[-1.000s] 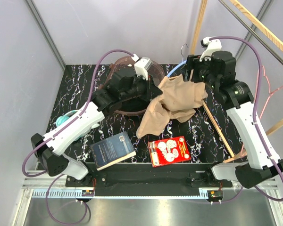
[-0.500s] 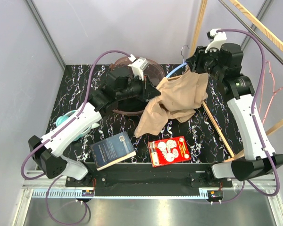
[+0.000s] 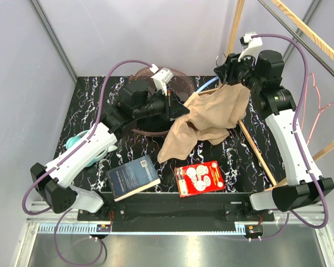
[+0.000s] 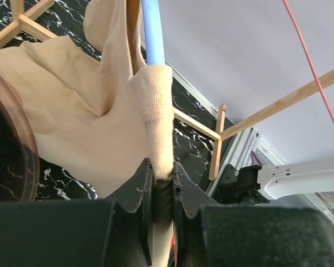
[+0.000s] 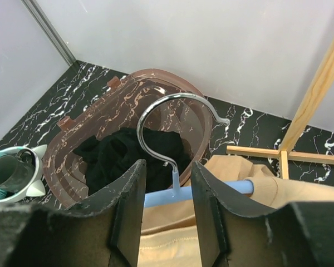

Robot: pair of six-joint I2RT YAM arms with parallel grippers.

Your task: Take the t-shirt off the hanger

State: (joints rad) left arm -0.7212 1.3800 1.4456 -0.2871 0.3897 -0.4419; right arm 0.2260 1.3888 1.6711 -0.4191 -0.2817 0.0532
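Beige fabric t-shirt [image 3: 206, 119]; light-blue plastic hanger [image 4: 153, 33], chrome hook [image 5: 181, 95]; black tabletop [image 3: 89, 100], white marble veining; translucent brown plastic basket [image 5: 122, 97]; dark-blue book [image 3: 132, 178]; red card [image 3: 199, 178], white discs.

1. Same build on both: the left arm [image 3: 83, 153] and the right arm [image 3: 292, 144] have glossy white shells on the long links and chunky black joints in between.
2. The bases [image 3: 58, 192] are rounded black blocks.
3. A purple cable [image 3: 114, 71] loops off each arm in a big arc.
4. There's a small white camera housing [image 3: 162, 75] on each wrist.
5. The left tool [image 4: 161, 167] has matte black fingers tapering to wedge tips. The right tool [image 5: 168, 167] has the same black fingers, with scuffed edges.
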